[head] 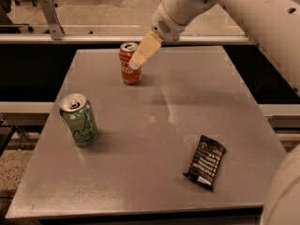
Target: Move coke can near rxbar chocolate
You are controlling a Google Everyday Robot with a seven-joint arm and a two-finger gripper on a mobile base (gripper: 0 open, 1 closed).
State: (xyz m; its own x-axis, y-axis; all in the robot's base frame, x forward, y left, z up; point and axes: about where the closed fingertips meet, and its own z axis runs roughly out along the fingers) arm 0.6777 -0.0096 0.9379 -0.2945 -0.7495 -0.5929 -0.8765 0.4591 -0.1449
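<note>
The red coke can (129, 69) stands upright at the far middle of the grey table (154, 125). The black rxbar chocolate (205, 161) lies flat near the front right, far from the can. My gripper (140, 56) hangs from the white arm coming in from the upper right. Its cream fingers (146, 48) overlap the can's upper right side in the camera view. I cannot tell whether they touch the can.
A green can (78, 119) with dark lettering stands upright at the left of the table. A metal rail and glass panel (70, 32) run behind the far edge. The white arm (248, 18) spans the upper right.
</note>
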